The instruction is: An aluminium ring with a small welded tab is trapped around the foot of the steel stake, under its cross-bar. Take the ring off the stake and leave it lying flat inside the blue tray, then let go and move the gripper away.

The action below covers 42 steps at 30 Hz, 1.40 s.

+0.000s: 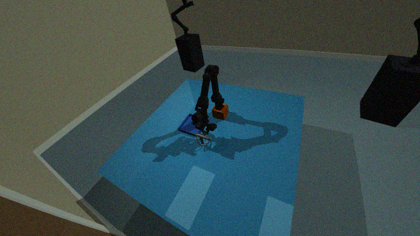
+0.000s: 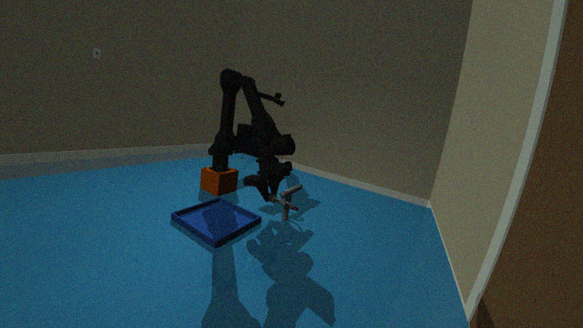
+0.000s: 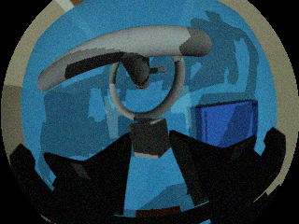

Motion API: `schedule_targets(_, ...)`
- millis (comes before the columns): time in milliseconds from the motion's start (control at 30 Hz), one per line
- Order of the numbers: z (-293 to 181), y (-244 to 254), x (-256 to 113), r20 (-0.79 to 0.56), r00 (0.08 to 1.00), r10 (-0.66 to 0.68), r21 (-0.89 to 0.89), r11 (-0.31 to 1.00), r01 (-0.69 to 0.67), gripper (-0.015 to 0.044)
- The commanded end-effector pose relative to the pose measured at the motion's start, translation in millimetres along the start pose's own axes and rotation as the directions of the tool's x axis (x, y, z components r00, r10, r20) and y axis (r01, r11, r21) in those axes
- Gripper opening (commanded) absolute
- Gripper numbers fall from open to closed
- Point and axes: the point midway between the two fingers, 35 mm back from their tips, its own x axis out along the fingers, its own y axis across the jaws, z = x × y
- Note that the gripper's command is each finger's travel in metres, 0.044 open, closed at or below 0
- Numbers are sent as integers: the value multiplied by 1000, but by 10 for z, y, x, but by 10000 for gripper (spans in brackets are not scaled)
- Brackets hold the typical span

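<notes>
The black six-joint arm [image 1: 204,84] [image 2: 228,109] holds its gripper [image 1: 202,133] [image 2: 271,199] [image 3: 149,136] pointed downward. Right of the jaws in the wrist view lies the shallow, square blue tray [image 1: 186,127] [image 2: 202,218] [image 3: 224,125]. Just beyond the fingertips, the grey steel stake [image 1: 206,137] [image 2: 285,214] [image 3: 136,70] stands upright, cross-bar on top. The round aluminium ring [image 2: 290,204] [image 3: 179,89] encircles its post below that bar, raised off the blue surface; its small welded tab [image 3: 149,137] is clamped between the jaws.

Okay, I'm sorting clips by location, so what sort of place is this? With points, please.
Probably an indoor robot workcell or lab room: plain walls, a robot arm [image 1: 211,70] [image 2: 231,79] on an orange block [image 1: 220,113] [image 2: 219,181], and another arm [image 1: 176,17] on a dark pedestal [image 1: 190,53].
</notes>
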Motion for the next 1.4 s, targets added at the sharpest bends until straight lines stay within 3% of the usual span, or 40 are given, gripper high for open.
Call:
schedule_targets(0,37,7,-15,8,1000,5,-4,1000,-5,0)
schedule_targets(1367,81,-137,-129,1,995,102,23,995,-102,0)
